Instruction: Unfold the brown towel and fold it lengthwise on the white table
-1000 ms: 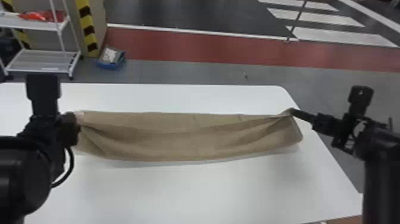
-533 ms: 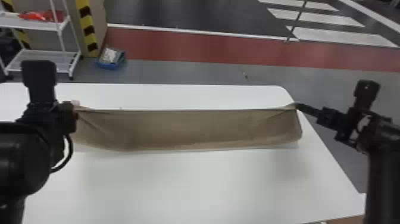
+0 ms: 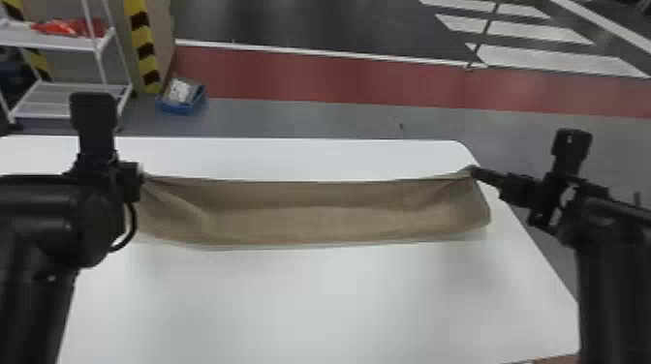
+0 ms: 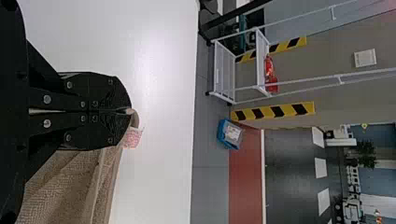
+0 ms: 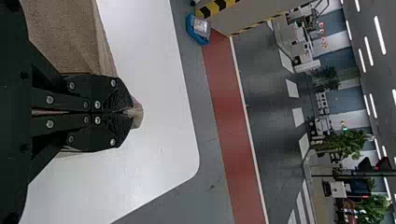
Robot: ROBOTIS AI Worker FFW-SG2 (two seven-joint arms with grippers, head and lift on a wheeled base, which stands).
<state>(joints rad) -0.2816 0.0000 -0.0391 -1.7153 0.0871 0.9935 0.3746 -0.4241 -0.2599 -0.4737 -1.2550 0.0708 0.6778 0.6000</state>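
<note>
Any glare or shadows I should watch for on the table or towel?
Left wrist view: a pale bright patch on the white table; head view: soft, faint shadows on the tabletop on the near side of the towel; right wrist view: ceiling lights show as bright strips, away from the towel.

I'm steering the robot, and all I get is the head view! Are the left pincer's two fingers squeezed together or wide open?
Observer: Squeezed together. In the left wrist view, the left pincer is shut on the towel.

Operator: Yay! Is there anything funny right next to its fingertips?

Observer: Yes, a little pink-patterned tag at the towel's edge, just beside the tips.

Operator: Ooh! And the other pincer, is it shut too?

Observer: It is. In the right wrist view, the right pincer has its fingers closed, with a bit of towel poking out past the tips.
</note>
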